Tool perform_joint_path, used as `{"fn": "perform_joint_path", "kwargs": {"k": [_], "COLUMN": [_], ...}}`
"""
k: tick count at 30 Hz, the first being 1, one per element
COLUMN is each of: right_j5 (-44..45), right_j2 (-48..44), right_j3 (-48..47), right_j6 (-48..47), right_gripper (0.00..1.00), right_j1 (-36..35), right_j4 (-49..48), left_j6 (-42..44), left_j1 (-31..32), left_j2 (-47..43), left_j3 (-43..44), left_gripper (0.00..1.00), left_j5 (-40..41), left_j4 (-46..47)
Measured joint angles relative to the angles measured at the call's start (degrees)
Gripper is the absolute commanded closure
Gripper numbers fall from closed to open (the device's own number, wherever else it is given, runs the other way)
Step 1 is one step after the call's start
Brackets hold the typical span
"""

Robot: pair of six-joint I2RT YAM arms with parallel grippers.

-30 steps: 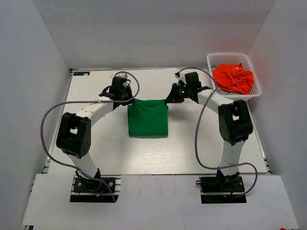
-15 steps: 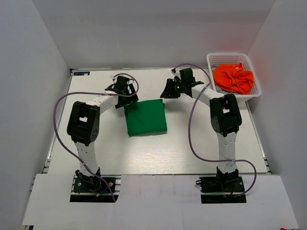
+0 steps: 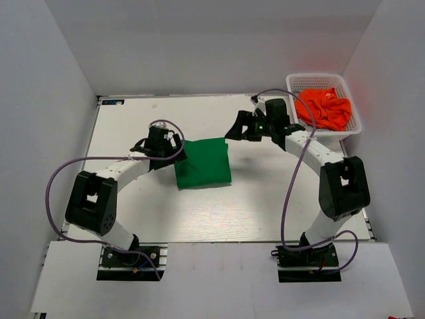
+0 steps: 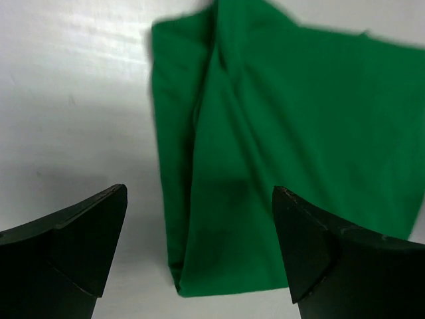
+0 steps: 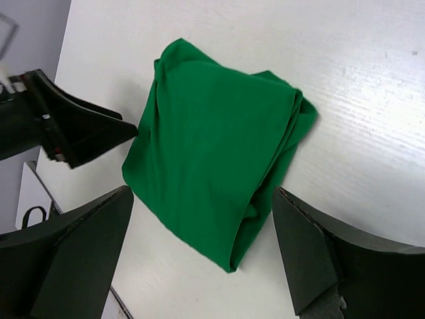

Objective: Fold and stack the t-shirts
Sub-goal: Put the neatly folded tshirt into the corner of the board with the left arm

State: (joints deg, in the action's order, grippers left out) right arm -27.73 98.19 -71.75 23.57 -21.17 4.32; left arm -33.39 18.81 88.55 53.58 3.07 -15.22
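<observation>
Both claws have let go: the left claw and right claw now hang open and empty near the green t-shirt, which lies folded, seemingly neat, on the worktop. That fold looks finished; the orange t-shirt waits crumpled in the basket

Left arm bowed toward the table left edge, left gripper aimed rightward, jaws spread, right arm arched along the right edge, right gripper aimed leftward, jaws spread wide.

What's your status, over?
Left claw, right claw open, empty. Folded deep green cloth t-shirt on table; bright orange cloth t-shirt in white plastic lattice basket. Nothing blocking.
</observation>
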Motion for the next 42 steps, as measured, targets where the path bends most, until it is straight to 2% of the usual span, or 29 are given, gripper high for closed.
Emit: {"fn": "perform_joint_path", "kwargs": {"k": [1, 4, 5, 7, 8, 10, 11, 15, 18, 23, 30, 35, 37, 42], "right_j5": [0.0, 0.3, 0.4, 0.8, 1.1, 1.8, 2.2, 3.4, 3.5, 3.3, 1.4, -0.2, -1.0, -2.4], "right_j2": [-1.1, -3.3, -3.6, -3.7, -3.8, -4.2, -4.4, -5.0, -5.0, -4.8, 0.1, 3.0, 4.2, 7.1], "right_j3": [1.3, 4.3, 5.0, 5.6, 5.9, 6.6, 7.1, 8.4, 8.9, 8.9, 5.1, 3.4, 2.6, 1.2], "right_j6": [0.1, 0.2, 0.2, 0.2, 0.2, 0.2, 0.1, -0.1, -0.2, -0.2, -0.8, -1.3, -1.0, 0.2], "right_gripper": [0.10, 0.10, 0.10, 0.10, 0.10, 0.10, 0.10, 0.10, 0.10, 0.10, 0.10, 0.10, 0.10, 0.10], "right_j1": [0.0, 0.0, 0.0, 0.1, 0.1, 0.2, 0.3, 1.2, 2.1, 4.0, 6.3, 7.8, 8.5, 9.7], "right_j4": [-0.3, -0.7, -0.6, -0.6, -0.6, -0.5, -0.5, -0.4, -0.5, -1.2, -2.1, -3.3, -3.5, -5.1], "left_j6": [0.1, 0.9, 1.2, 1.9, 2.6, 3.9, 4.4, 6.1, 8.3, 16.3, 29.7, 35.7, 37.1, 38.4], "left_j1": [0.1, 0.2, 0.2, 0.2, 0.3, 0.4, 0.5, 0.5, -0.5, -6.7, -18.1, -24.5, -26.2, -29.0], "left_j2": [0.5, 4.3, 5.7, 8.7, 9.8, 12.5, 14.3, 21.0, 25.7, 34.3, 46.8, 59.6, 62.3, 62.6], "left_j3": [-0.8, -0.6, -0.2, 0.6, 1.8, 4.5, 6.1, 16.2, 23.8, 36.8, 56.3, 74.2, 77.7, 78.0], "left_gripper": [0.00, 0.10, 0.24, 0.42, 0.56, 0.75, 1.00, 1.00, 1.00, 1.00, 1.00, 1.00, 1.00, 1.00], "left_j5": [-0.8, -2.1, -2.4, -2.6, -2.7, -2.8, -2.5, 2.7, 11.5, 21.8, 27.2, 28.3, 28.7, 28.3], "left_j4": [0.0, 0.1, 0.1, 0.3, 0.0, 0.2, 0.0, -4.7, -8.5, -13.1, -12.2, -12.2, -11.1, -8.9]}}
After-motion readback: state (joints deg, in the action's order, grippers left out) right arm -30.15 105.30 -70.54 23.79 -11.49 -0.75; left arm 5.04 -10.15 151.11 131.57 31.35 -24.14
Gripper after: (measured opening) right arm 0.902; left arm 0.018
